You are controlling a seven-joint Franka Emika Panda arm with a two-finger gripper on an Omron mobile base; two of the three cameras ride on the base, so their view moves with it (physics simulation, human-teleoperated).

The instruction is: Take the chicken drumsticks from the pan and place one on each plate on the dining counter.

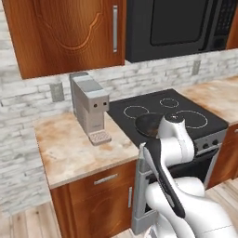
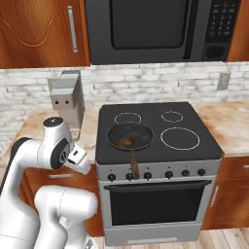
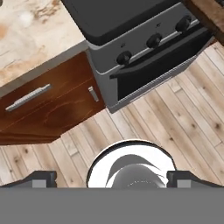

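in the left base view the arm is folding up in front of the stove (image 1: 172, 116), its white links covering the near edge of the cooktop. the pan (image 1: 148, 124) is sitting on the stove's front-left burner, just behind the arm's upper joint, so only part of its inside is showing, with some of the brown food in it. a grey coffee machine (image 1: 90, 107) is standing on the marbled counter (image 1: 74, 148) to the left of the stove, well apart from the pan.

in the right base view the pan (image 2: 130, 136) is resting on the stove (image 2: 155, 131), on that front-left burner, with its wooden handle (image 2: 134, 165) reaching out over the stove's front edge toward the knobs, which seems meant to keep it reachable. the chicken drumsticks (image 2: 127, 142) are lying inside the pan as a small reddish-brown patch; i cannot tell one from the other. the arm is hanging left of the stove, its upper joint above cooktop height.

in the hand view the gripper (image 3: 112, 179) is pointing down at the wooden floor in front of the stove (image 3: 144, 48), its two tips standing wide apart with nothing between them. judging by this, the pickup is not yet begun: the hand is needing to rise and swing over the pan first.
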